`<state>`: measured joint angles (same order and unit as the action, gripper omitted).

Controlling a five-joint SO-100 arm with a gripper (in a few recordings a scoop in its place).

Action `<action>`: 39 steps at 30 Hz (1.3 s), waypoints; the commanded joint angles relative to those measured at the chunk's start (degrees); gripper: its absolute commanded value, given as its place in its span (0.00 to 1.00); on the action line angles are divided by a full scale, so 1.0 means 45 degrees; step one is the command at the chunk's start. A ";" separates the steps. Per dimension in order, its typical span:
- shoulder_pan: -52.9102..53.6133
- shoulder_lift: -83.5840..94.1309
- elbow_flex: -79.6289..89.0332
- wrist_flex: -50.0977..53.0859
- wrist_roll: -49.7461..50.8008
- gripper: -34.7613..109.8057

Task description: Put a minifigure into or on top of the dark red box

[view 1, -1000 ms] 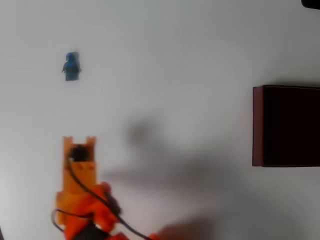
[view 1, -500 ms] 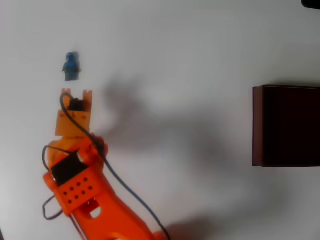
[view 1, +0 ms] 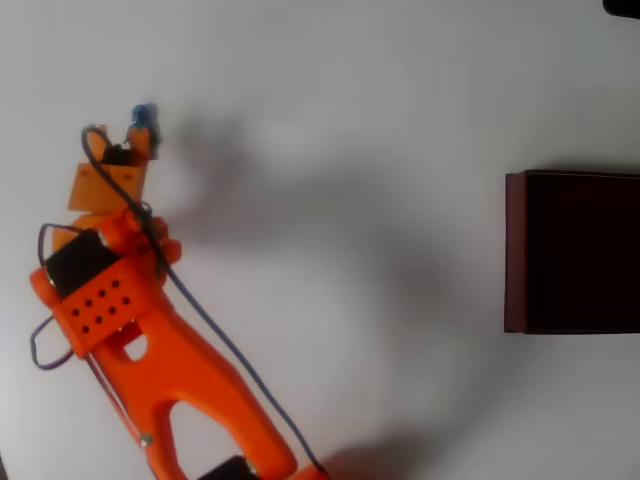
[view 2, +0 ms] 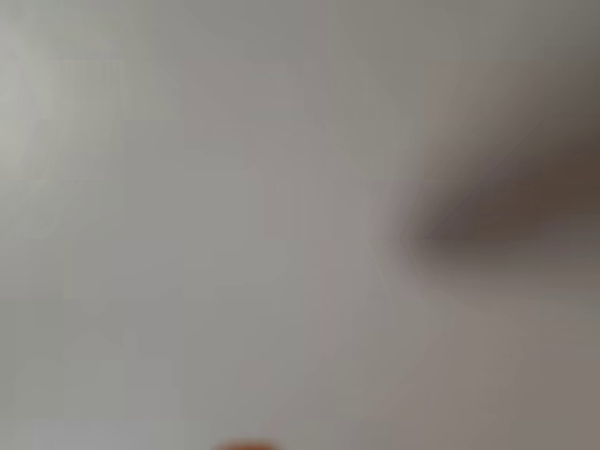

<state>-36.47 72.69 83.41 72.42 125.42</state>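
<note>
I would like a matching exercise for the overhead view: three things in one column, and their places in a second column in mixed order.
Things:
1. minifigure
2. dark red box
3. end effector

Places:
A. at the right edge of the picture
B. upper left, partly covered by orange parts
C. upper left, at the tip of the orange arm, right at the blue figure

Pairs: 1-B, 2-A, 3-C

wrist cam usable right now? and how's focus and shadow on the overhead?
Wrist view: fully blurred, a pale surface with one dark smear at right, no usable detail. Overhead view: soft focus; the orange arm casts a broad diffuse shadow across the white table; the dark red box interior reads near-black.
</note>
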 commanded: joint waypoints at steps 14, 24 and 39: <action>0.0566 -0.5410 -0.9844 0.4004 -0.1816 0.41; 0.1133 -0.6074 -1.1152 0.4004 -0.2266 0.41; 0.1270 -1.2129 -2.0508 0.6758 -0.2461 0.41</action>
<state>-30.15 17.40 -6.33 101.51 114.17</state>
